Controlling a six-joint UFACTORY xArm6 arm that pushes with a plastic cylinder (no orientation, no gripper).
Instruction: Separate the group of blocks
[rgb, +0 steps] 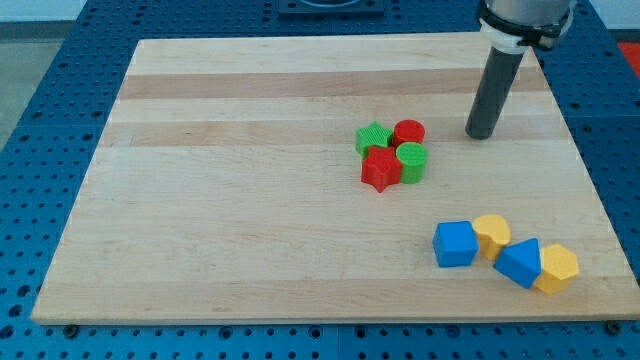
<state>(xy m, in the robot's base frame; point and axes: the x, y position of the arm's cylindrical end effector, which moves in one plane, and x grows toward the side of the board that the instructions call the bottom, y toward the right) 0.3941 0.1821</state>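
Four blocks sit tightly together near the board's middle: a green star, a red cylinder, a red star and a green cylinder. A second touching row lies at the view's bottom right: a blue cube, a yellow block, a blue block and a yellow hexagonal block. My tip rests on the board to the right of the red cylinder, apart from it by a clear gap.
The wooden board lies on a blue perforated table. The rod's upper body hangs over the board's top right corner.
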